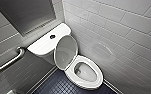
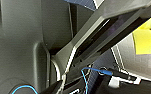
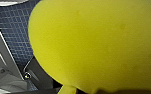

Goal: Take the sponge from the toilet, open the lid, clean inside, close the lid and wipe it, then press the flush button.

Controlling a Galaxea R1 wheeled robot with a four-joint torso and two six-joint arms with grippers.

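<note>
one glossy white ceramic toilet (image 1: 97, 81), smooth oval lid (image 1: 66, 52) raised, centre frame; one round dark flush button (image 1: 52, 36); one soft yellow sponge (image 3: 96, 42); pincer states: left cannot tell, right nearly closed on the sponge

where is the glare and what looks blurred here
Head view: a pale glare patch on the tiled wall beside the raised lid, all edges soft. Right wrist view: the sponge is so close that it blurs into flat yellow. Left wrist view: mostly dim and shadowed.
</note>
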